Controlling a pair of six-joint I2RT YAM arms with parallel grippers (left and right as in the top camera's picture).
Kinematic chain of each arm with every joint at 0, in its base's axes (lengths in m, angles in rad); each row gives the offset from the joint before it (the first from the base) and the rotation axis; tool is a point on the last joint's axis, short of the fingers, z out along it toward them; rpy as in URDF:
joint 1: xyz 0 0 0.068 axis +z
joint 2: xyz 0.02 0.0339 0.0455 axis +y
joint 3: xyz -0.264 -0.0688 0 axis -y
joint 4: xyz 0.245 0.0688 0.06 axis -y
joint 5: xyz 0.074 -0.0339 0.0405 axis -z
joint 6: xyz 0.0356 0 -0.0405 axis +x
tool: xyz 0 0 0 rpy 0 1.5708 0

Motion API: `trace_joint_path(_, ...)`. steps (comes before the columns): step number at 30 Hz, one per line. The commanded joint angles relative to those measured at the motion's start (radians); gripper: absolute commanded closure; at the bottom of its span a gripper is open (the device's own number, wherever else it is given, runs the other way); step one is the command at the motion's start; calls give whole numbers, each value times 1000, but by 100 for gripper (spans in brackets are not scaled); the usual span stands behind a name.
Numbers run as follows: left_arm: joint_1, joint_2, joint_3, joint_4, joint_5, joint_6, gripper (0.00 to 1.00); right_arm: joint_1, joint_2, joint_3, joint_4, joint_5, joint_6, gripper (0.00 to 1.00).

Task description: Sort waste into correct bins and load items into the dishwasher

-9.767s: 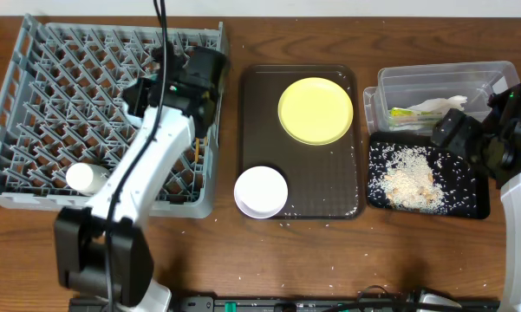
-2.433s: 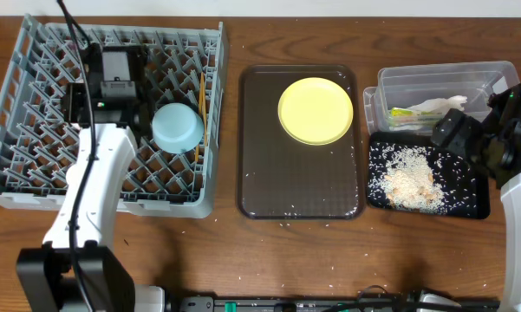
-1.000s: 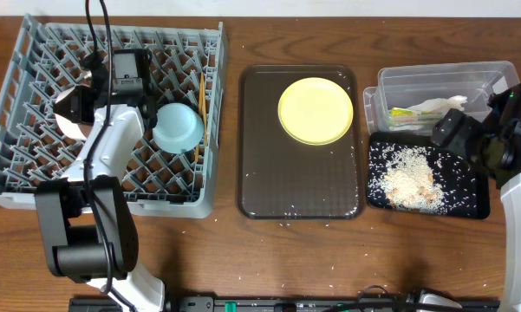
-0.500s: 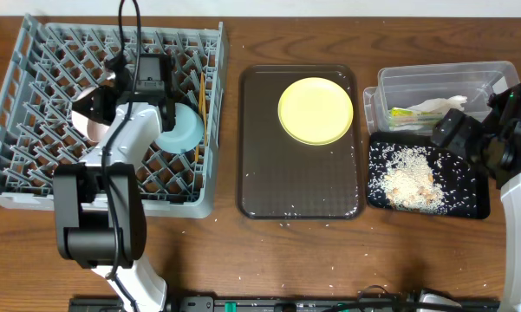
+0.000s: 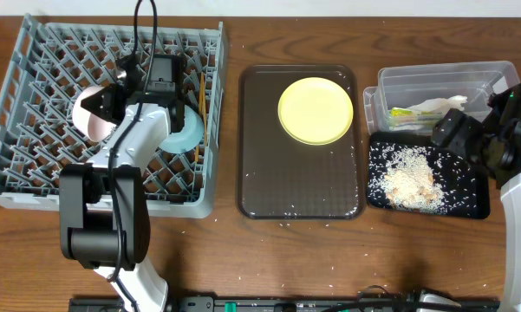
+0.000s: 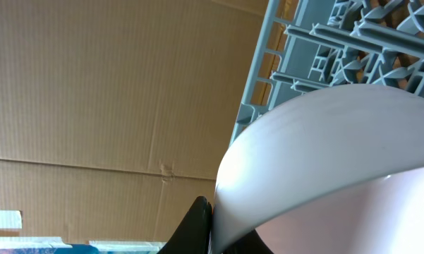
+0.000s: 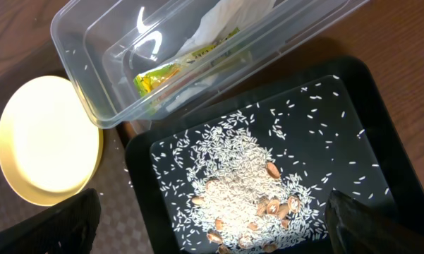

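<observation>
My left gripper [image 5: 104,104] is shut on the rim of the pale pink-white bowl [image 5: 85,115], held tilted over the grey dish rack [image 5: 35,78]. The bowl fills the lower right of the left wrist view [image 6: 324,162]. The light blue bowl [image 5: 189,132] and the chopsticks [image 5: 204,108] sit in the rack, partly behind my arm. The white cup is hidden. The yellow plate [image 5: 315,110] lies on the brown tray. My right gripper [image 7: 212,236] is open above the rice [image 7: 247,183] in the black tray [image 7: 367,127]. The napkin [image 7: 226,17] and wrapper [image 7: 162,74] lie in the clear tub [image 7: 77,42].
The dark brown serving tray [image 5: 277,182] lies between the rack and the bins, with loose rice grains on it and on the table near its front edge. The clear tub [image 5: 399,82] stands right behind the black tray [image 5: 477,204] at the right edge.
My left wrist has swung to the right over the rack with the pink-white bowl in its jaws, and now covers more of the light blue bowl. The right arm has not moved.
</observation>
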Motion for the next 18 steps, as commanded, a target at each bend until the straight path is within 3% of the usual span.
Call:
trace_joint_path(1, -7, -8, -6, 4, 41, -22, 92, -11, -10, 8, -1, 0, 13, 1)
trace_joint_path(18, 85, -27, -6, 20, -72, -55, 92, -11, -10, 8, -1, 0, 13, 1)
